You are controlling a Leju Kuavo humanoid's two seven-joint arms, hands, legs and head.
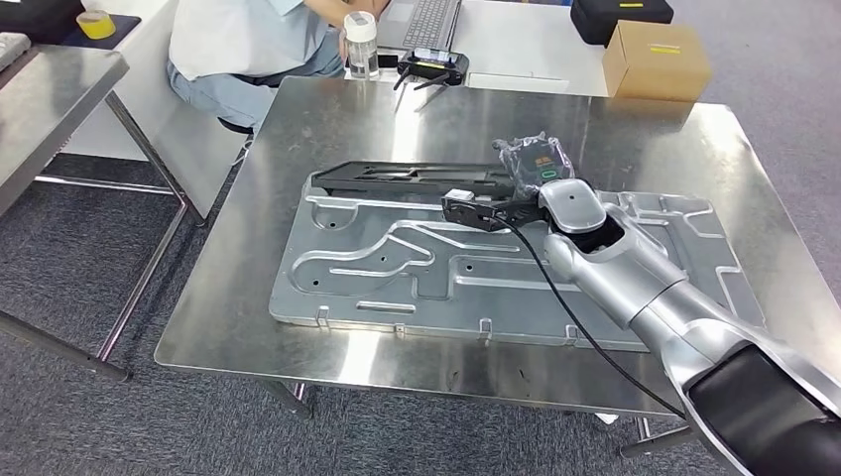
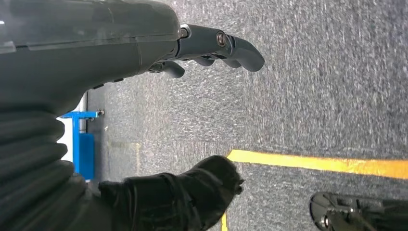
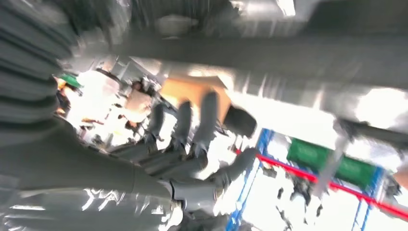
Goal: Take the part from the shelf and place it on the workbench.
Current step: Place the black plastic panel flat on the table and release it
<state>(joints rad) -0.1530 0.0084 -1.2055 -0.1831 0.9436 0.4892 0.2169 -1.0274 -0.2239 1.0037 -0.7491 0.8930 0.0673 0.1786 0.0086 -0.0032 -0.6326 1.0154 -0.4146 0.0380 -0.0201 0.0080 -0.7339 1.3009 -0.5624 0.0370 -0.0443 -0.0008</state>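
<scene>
Head view: the large pressed metal panel (image 1: pixel 476 273), the part of the task, lies flat on the steel worktop (image 1: pixel 248 297), with a black frame (image 1: pixel 417 178) along its far edge. The right hand (image 1: pixel 536 164) reaches over that far edge beside the frame, wrapped in clear plastic; whether it touches the frame cannot be told. In the blurred right wrist view the fingers (image 3: pixel 192 134) stand apart and hold nothing. The left hand (image 2: pixel 211 45) hangs over the carpet, fingers loosely curled, gripping nothing.

Step in hand, as judged: the panel rests fully on the worktop, and the right hand is reaching, open, to grasp the black frame. The next move calls for closing the hand on the frame without dragging the panel or catching the black cable (image 1: pixel 565 307) that trails from the wrist.

Edges and room: the panel's near edge lies close to the worktop's near edge, with bare steel to the left and at the far side. A person (image 1: pixel 248 40) sits beyond the far edge, near a bottle (image 1: pixel 361 45) and a cardboard box (image 1: pixel 655 59).
</scene>
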